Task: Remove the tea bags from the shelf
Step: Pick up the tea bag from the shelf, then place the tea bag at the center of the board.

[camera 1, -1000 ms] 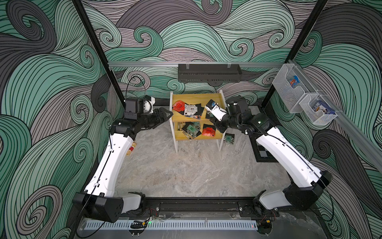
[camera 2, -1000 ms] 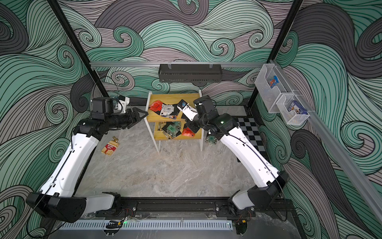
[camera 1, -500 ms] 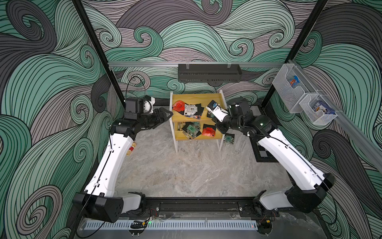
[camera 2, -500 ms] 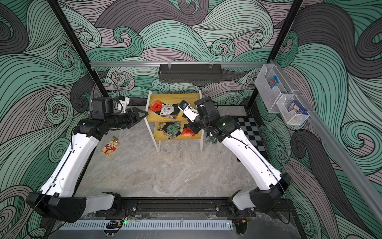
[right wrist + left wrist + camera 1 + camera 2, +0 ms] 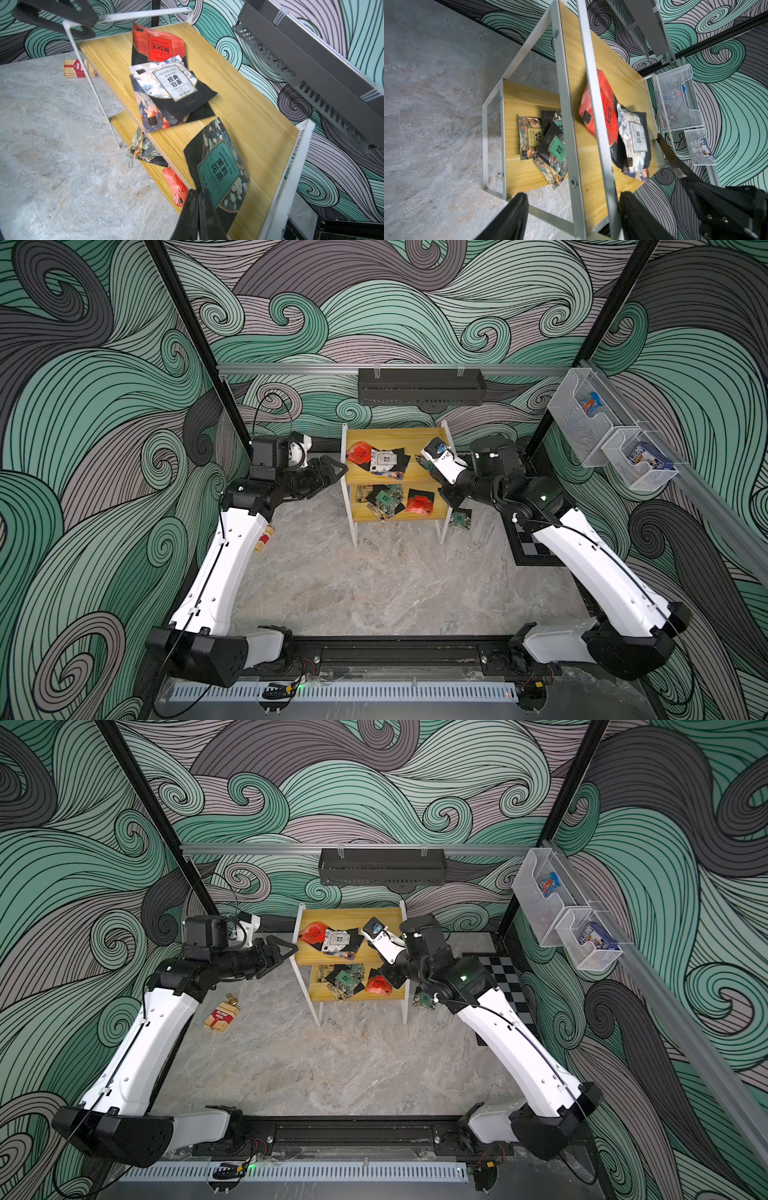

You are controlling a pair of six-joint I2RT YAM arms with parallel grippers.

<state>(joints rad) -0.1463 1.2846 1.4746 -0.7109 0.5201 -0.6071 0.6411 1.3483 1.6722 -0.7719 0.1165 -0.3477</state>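
Note:
The shelf (image 5: 395, 436) stands at the back of the floor, with tea bags on both yellow boards. On its top board lie a red tea bag (image 5: 359, 452) and a white one (image 5: 382, 458). A teal tea bag (image 5: 384, 499) and another red one (image 5: 419, 504) sit among several on the lower board. My right gripper (image 5: 198, 192) is shut on the black edge of a teal jasmine tea bag (image 5: 218, 170), which tilts up at the top board's right end. My left gripper (image 5: 573, 207) is open at the shelf's left end, its fingers either side of the white frame.
One tea bag (image 5: 461, 518) lies on the floor by the shelf's right leg. A red-and-white carton (image 5: 222, 1015) lies on the floor left of the shelf. A black tray (image 5: 419, 385) hangs on the back wall, mesh bins (image 5: 582, 423) on the right wall. A checkered board (image 5: 503, 969) lies at the right.
The right gripper has closed on the teal tea bag and drawn slightly to the right. The left arm has stayed in place.

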